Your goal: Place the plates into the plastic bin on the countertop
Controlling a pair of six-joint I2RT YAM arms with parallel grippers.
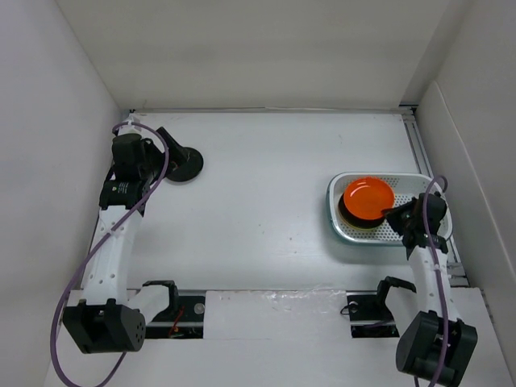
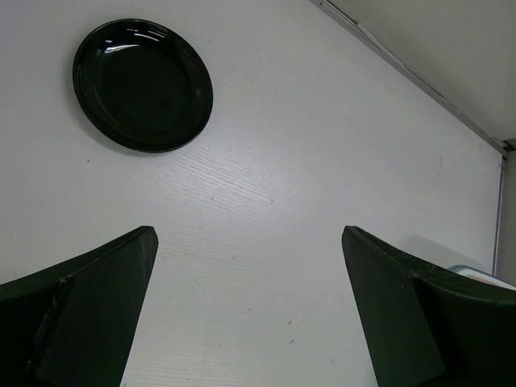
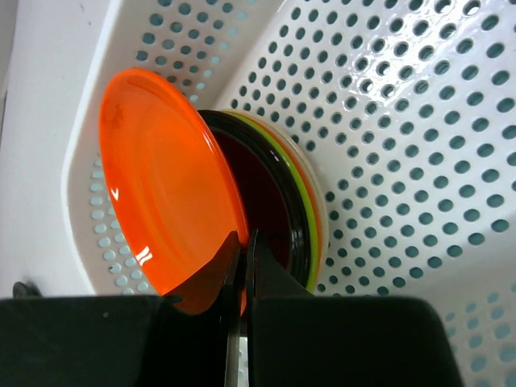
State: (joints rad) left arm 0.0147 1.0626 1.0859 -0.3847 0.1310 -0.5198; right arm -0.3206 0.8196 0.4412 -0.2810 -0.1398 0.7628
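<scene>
The matte white surface (image 1: pixel 266 210) is boxed in by white walls (image 1: pixel 48 121), with a metal rail (image 1: pixel 421 161) along its right edge. At the right stands the plastic bin (image 1: pixel 343 234), holding a stack of plates (image 3: pixel 305 211). The right fingers (image 3: pixel 270 278) pinch the rim of an orange plate (image 3: pixel 165 185), which tilts over that stack. A black plate (image 2: pixel 143 85) lies at the far left of the surface, beyond the spread left fingers (image 2: pixel 89 306). The white label (image 1: pixel 121 189) on the left arm is too small to read.
</scene>
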